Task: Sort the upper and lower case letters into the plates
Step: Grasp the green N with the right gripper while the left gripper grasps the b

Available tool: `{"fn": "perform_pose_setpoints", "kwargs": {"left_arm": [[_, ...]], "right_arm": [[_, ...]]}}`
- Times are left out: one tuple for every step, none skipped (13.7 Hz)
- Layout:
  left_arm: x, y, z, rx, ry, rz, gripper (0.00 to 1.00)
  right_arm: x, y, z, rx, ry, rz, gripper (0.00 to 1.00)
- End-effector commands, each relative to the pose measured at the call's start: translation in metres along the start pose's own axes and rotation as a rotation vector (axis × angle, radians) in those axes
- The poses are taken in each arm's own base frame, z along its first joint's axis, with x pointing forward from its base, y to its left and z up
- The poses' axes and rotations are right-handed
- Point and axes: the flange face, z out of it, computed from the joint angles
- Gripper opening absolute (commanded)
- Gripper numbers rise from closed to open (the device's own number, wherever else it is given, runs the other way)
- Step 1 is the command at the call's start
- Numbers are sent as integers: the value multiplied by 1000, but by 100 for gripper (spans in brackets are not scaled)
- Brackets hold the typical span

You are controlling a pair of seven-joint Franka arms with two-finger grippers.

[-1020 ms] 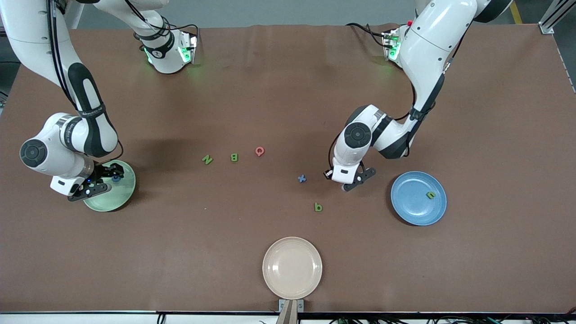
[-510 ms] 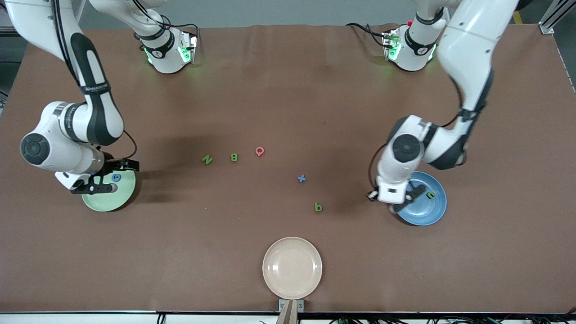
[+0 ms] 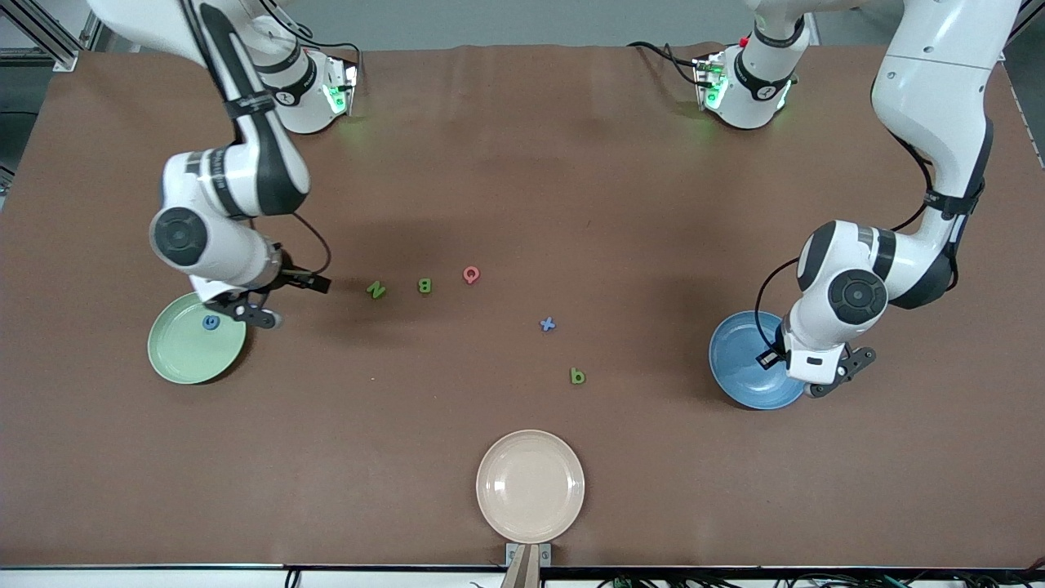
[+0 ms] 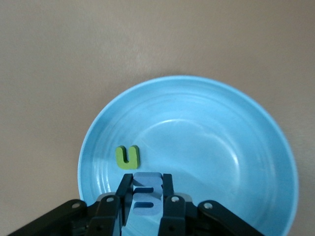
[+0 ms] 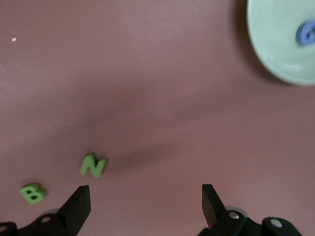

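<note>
1. Two plates are taking letters: the round pale green plate (image 3: 189,353), sitting toward the right arm's end of the table, is holding the small flat blue G (image 3: 211,322).
2. The round medium blue plate (image 3: 739,363), sitting toward the left arm's end, is holding the small green u (image 4: 127,156), showing in the left wrist view only.
3. The left gripper (image 4: 145,206) is hanging over the blue plate, fingers (image 4: 170,204) pinching the small flat blue m (image 4: 145,195), just beside the u in that view.
4. The right gripper (image 5: 145,201) is hovering over bare table between the green plate and the green N (image 3: 375,288), fingers (image 5: 76,206) spread wide and holding nothing.
5. Four other letters are lying on the brown table (image 3: 522,180) with the N: the green B (image 3: 424,285) and pink-red Q (image 3: 471,274) are lining up beside it, going toward the left arm's end.
6. The blue x (image 3: 548,324) is lying nearer the front camera than the Q; the green b (image 3: 577,376) is lying nearer still.
7. The round cream-beige plate (image 3: 531,487) is sitting nearest the camera edge, well apart from every letter.
</note>
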Motion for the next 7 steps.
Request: {"fn": "perform_pose_setpoints", "kwargs": {"left_arm": [[-5,12,-9,-7,19,13,100],[-5,18,-18,-22,27,5,100],[-12,27,-26,-37,23,14,100],[-20,40,-38,-53,25,14,100],[-32,59,-50,-70,22,-13,100],[-48,83,-62,-97,21,-63,100],[-63,109,-64,-117,14,-115,100]], "right_arm": [[-40,-33,13,6,32,111,100],[-50,-41,26,26,64,130,100],[-56,-46,37,54,102,139,100],[-58,-48,51,62,121,143,100],[-58,-51,61,68,135,148,100],[-61,-57,71,80,137,162,100],[-64,-64,82,86,136,166,100]]}}
